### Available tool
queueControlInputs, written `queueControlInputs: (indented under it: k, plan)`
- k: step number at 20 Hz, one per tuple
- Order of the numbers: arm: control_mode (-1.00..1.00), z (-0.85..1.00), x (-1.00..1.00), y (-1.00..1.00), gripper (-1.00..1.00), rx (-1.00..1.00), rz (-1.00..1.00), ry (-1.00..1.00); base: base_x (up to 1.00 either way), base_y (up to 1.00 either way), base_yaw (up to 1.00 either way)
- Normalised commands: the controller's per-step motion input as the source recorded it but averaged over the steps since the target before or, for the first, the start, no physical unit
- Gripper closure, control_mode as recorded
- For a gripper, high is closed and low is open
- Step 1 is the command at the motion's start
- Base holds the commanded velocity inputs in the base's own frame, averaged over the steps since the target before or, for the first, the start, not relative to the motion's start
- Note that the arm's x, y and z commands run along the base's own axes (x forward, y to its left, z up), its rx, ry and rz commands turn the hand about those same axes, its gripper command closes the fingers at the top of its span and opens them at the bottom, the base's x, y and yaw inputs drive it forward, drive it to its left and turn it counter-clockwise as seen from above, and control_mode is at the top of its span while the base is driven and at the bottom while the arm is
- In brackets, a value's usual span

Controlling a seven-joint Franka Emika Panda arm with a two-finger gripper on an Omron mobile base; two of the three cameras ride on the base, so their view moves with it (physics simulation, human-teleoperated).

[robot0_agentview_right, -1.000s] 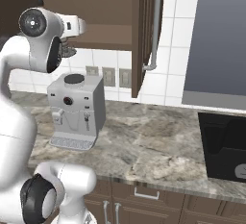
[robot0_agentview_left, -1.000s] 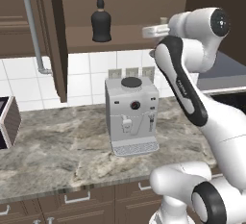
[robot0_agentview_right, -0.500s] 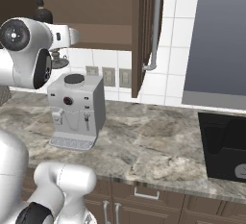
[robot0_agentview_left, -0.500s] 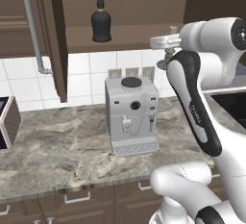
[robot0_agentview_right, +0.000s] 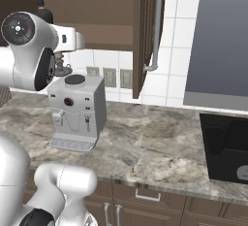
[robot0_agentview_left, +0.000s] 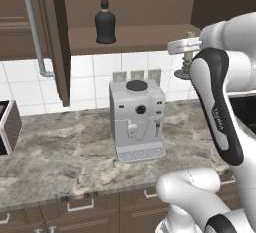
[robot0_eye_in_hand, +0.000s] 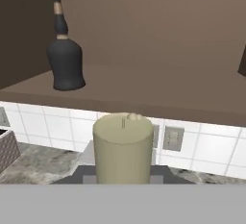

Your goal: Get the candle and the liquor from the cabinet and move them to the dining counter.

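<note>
The pale cream candle (robot0_agentview_left: 186,69) in its grey candlestick hangs in the air in front of the open cabinet (robot0_agentview_left: 150,34), above the worktop. My gripper (robot0_agentview_left: 188,48) is shut on it. In the hand view the candle's top (robot0_eye_in_hand: 123,146) sits very close to the camera. In the right base view its candlestick (robot0_agentview_right: 61,68) shows just below my hand. The black liquor (robot0_agentview_left: 105,22) bottle stands upright on the cabinet shelf, left of the candle; the hand view has the liquor (robot0_eye_in_hand: 65,57) at upper left. The dining counter is out of view.
A white coffee machine (robot0_agentview_left: 137,119) stands on the marble worktop (robot0_agentview_left: 60,152) under the shelf. The cabinet doors (robot0_agentview_left: 56,37) (robot0_agentview_right: 144,31) with silver bar handles hang open on both sides. A black cooktop (robot0_agentview_right: 225,147) lies to the right. A dark boxy appliance (robot0_agentview_left: 7,127) sits at far left.
My arm has swung right in the left base view, carrying the candle out and away from the cabinet shelf. The liquor has stayed put.
</note>
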Motion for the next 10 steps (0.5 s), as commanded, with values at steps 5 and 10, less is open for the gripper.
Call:
queueControlInputs:
  k: [5,10]
  plan:
    - [-1.00,-0.05,-0.07,-0.01,1.00,0.00,0.00,0.07,0.00,0.00,0.00]
    - [-1.00,0.00,0.00,0.00,1.00,0.00,0.00,0.01,0.00,0.00,0.00]
